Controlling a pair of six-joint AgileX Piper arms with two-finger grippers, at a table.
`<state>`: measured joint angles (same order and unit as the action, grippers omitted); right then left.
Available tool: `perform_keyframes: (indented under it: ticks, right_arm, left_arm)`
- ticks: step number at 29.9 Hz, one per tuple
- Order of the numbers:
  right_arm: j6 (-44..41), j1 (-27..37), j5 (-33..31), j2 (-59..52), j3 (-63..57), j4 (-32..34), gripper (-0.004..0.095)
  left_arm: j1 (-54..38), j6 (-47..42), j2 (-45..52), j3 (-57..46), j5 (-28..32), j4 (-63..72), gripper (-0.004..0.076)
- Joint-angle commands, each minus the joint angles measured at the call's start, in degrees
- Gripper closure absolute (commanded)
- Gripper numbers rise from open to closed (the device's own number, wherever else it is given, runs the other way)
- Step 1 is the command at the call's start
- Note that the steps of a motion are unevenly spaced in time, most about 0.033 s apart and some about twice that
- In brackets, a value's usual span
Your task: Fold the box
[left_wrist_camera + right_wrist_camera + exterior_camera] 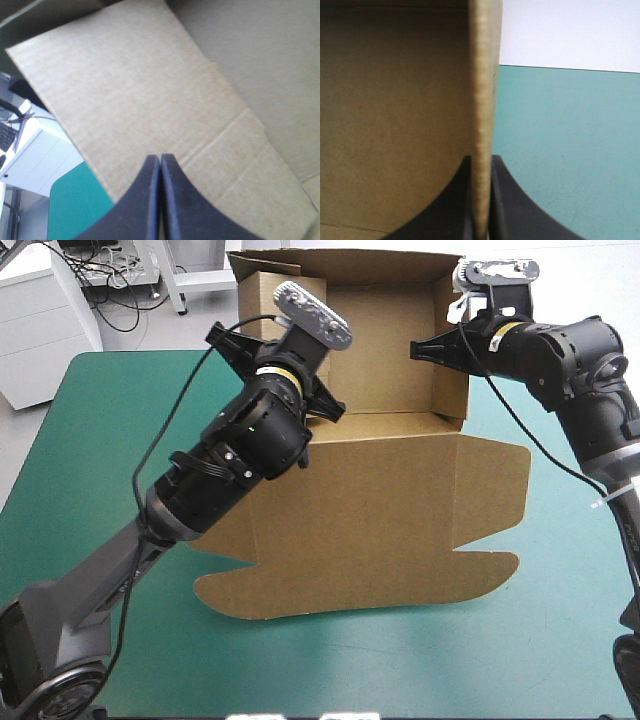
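The brown cut-board box (pixel 400 520) sat at the middle of the table, reaching toward the far edge. Its far portion stood as an open tray with back and side walls raised. The broad lid panel (pixel 370 540) lay flat toward the near edge.

The right gripper (pixel 481 159) was clenched on the tray's right side wall (pixel 450 350), the board's edge between its black fingers (pixel 507 200).

The left gripper (pixel 160 157) was closed with nothing between its fingers, the tips meeting against the left side wall (pixel 130 100).

The teal-green table cover (pixel 90 460) showed around the box.
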<state>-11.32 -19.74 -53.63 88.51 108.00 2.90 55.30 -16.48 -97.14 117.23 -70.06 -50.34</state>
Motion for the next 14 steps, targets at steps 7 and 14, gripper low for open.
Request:
perform_keyframes:
  ticks: [7, 14]
  right_arm:
    - [0.23, 0.20, 4.84, -2.34, 1.55, -0.60, 0.0926]
    - [1.42, 0.20, 3.73, -3.11, 1.55, 0.93, 0.0926]
  left_arm:
    - [-4.72, 2.94, 6.56, 1.69, -3.24, -3.19, 0.0737]
    - [-12.87, 3.87, 9.49, 1.69, -4.23, 2.09, 0.0737]
